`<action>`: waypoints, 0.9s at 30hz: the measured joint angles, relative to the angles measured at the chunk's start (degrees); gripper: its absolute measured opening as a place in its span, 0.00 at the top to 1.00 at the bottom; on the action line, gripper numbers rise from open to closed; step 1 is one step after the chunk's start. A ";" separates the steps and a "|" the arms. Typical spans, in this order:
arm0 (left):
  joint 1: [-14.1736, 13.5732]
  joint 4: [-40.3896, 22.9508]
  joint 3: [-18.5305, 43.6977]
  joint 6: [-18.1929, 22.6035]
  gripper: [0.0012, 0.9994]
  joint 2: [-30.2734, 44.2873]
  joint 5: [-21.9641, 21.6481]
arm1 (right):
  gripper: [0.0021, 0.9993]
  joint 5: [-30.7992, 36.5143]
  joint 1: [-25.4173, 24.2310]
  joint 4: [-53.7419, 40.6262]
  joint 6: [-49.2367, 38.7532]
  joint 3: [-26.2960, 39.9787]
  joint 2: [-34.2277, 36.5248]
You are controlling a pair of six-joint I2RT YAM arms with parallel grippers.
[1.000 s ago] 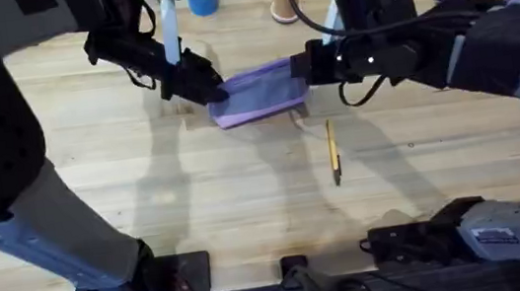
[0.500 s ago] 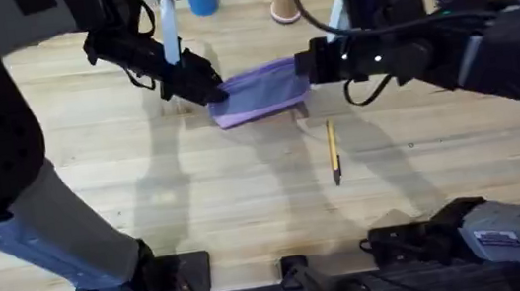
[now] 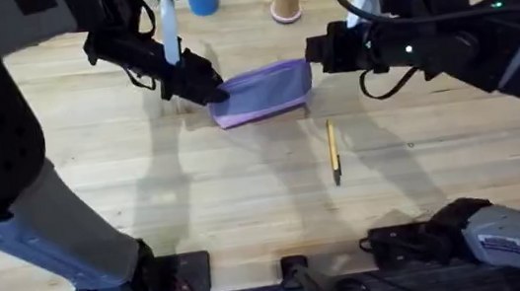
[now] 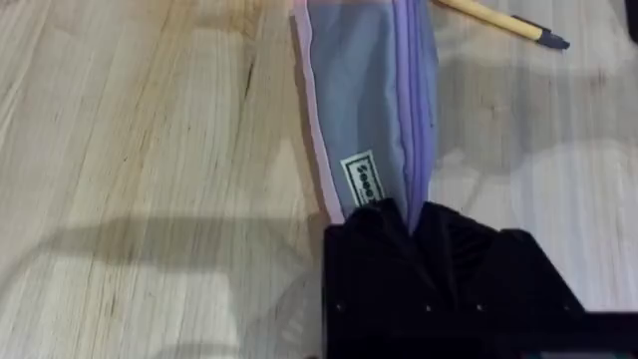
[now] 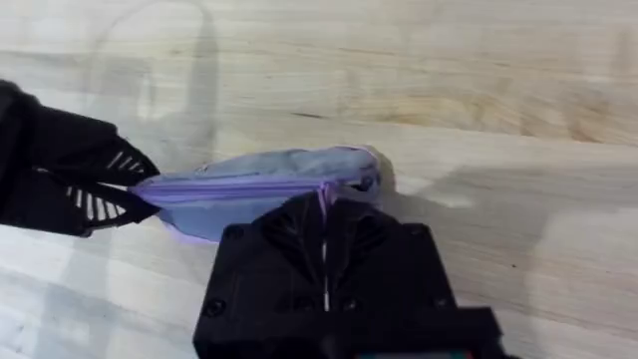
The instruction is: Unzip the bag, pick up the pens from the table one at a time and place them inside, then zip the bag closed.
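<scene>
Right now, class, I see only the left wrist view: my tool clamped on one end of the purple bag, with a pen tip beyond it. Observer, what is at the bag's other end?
Observer: The right tool is at the far end of the bag, opposite the left tool.
Operator: Is it gripping anything?
Observer: In the right wrist view it appears shut on the zipper pull.
Operator: And where does the whole pen lie?
Observer: Overhead, the pen lies alone on the table, apart from the bag and nearer the arms' bases.
</scene>
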 joint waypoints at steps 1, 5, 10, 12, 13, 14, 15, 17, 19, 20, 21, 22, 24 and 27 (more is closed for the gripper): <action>-0.02 0.00 0.00 0.00 0.96 0.00 0.00 | 0.97 -0.21 -0.01 -0.14 -0.08 0.00 -0.01; 0.00 0.00 0.00 0.00 0.96 0.00 -0.02 | 0.97 -2.03 -0.05 -0.17 -0.13 0.00 -0.03; 0.00 0.00 0.00 0.00 0.96 0.00 -0.10 | 0.97 -4.57 0.63 1.29 -0.14 0.00 0.50; 0.00 0.02 0.00 0.00 0.96 0.00 -0.11 | 0.97 -5.75 1.38 2.82 -0.13 0.00 1.46; 0.00 0.02 0.00 0.00 0.96 0.00 -0.13 | 0.97 -6.08 1.84 3.67 -0.13 0.00 1.99; 0.00 0.04 0.00 0.00 0.96 0.00 -0.15 | 0.97 -6.35 2.35 4.42 -0.13 0.00 2.52; 0.00 0.04 0.00 0.00 0.96 0.00 -0.15 | 0.97 -6.64 3.00 5.26 -0.10 0.00 3.11; 0.00 0.04 0.00 0.00 0.96 0.00 -0.15 | 0.97 -6.86 4.42 6.77 -0.10 0.00 4.15; 0.00 0.02 0.00 0.00 0.96 0.00 -0.15 | 0.97 -6.96 5.93 7.71 -0.02 0.00 4.92; 0.00 0.02 0.00 0.00 0.96 0.00 -0.15 | 0.97 -7.03 6.73 8.27 0.24 0.00 5.33; 0.00 0.02 0.00 0.00 0.96 0.00 -0.17 | 0.97 -7.05 7.52 9.02 0.55 0.00 5.75; 0.00 0.02 0.00 0.00 0.96 0.00 -0.17 | 0.97 -7.01 8.17 9.79 0.87 0.00 6.15; 0.00 0.02 0.00 0.00 0.96 0.00 -0.20 | 0.97 -6.99 9.64 11.55 1.66 0.00 7.13; 0.00 0.02 0.00 0.00 0.96 0.00 -0.26 | 0.97 -7.00 11.92 14.48 3.07 0.00 8.69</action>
